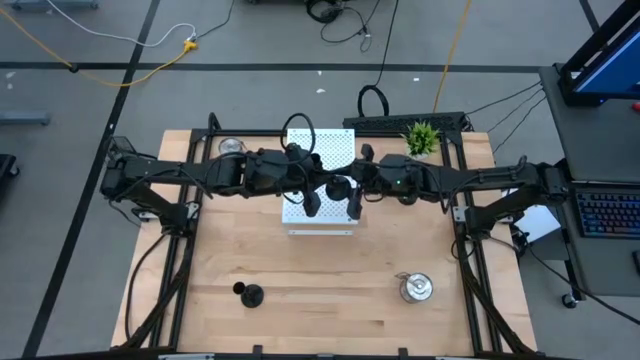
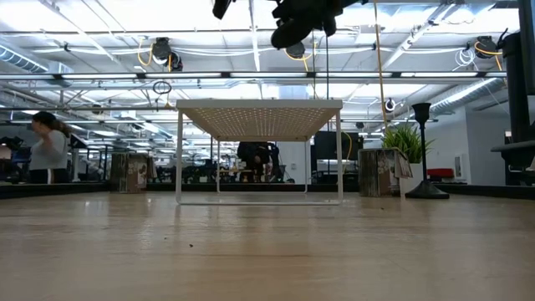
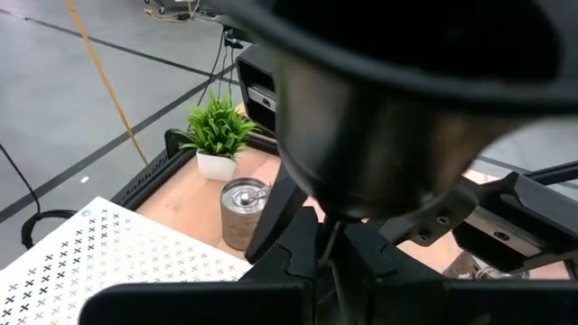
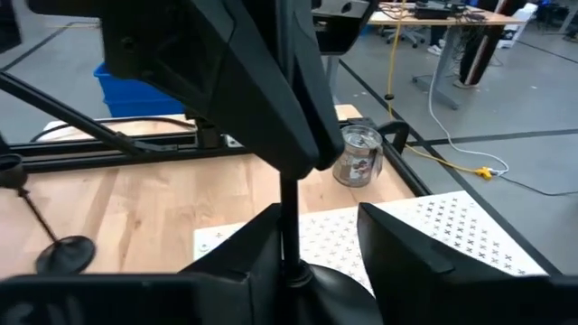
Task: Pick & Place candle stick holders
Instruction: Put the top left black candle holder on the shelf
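Both arms meet above the white perforated shelf. Between them, in the air, is a black candle stick holder with a thin stem and a round base. My left gripper is shut on the stem. My right gripper has a finger on each side of the stem near the round base. A second black holder and a silver one stand on the table near its front edge. Another silver one stands at the far left, and a third beside the plant. My left gripper pinches the thin stem between its two fingers, which lie roughly level and come from the table's left. The holder is lifted clear above the shelf. My right gripper closes its two fingers around the stem near the round base, coming level from the table's right. The stem runs from the base to the left gripper.
A small green potted plant stands at the far right corner. The shelf stands on thin legs in the table's middle, under both grippers. Black frame rails run along the table's sides. Bare wood lies between the two holders at the front.
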Action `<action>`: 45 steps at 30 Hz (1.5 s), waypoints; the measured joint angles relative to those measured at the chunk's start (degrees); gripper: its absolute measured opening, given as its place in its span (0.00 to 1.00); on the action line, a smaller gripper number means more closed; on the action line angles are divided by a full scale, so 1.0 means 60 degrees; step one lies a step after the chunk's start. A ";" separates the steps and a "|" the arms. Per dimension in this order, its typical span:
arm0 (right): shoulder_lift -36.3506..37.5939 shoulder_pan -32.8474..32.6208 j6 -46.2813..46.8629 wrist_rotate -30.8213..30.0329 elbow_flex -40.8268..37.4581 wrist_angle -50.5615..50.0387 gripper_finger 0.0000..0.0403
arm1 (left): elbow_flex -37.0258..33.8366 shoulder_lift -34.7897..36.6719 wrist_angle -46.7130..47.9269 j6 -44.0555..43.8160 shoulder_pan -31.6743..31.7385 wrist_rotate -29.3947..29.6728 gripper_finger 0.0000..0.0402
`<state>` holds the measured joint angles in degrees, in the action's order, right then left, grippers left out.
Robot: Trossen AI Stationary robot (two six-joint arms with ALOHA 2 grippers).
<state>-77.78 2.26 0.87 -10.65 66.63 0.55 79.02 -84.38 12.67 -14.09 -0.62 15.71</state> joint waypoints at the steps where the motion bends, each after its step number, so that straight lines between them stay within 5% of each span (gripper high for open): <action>1: 0.0000 0.0000 0.0003 0.0094 0.0000 0.0008 0.30 | 0.0000 0.0000 -0.0001 -0.0004 -0.0004 -0.0029 0.03; 12: 0.0000 0.0000 -0.0016 0.0443 0.0000 0.0008 0.04 | 0.0000 0.0000 -0.0019 -0.0029 -0.0029 -0.0039 0.03; 22: -0.0004 0.0000 0.0217 0.0582 -0.0004 -0.0003 0.02 | 0.0000 0.0000 0.0086 -0.0159 -0.0044 -0.0127 0.05; 36: -0.0004 0.0045 0.0373 -0.0052 -0.0010 -0.0054 0.02 | 0.0000 0.0018 0.0420 -0.0207 -0.0049 -0.0406 0.51; 45: -0.0004 0.0508 0.0477 -0.0549 -0.0015 -0.0066 0.02 | 0.0000 0.0714 0.3130 -0.0601 -0.0025 -0.0339 0.67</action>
<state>-77.80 5.31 3.73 -13.94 66.54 0.16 79.02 -80.10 31.45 -17.69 -0.78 13.68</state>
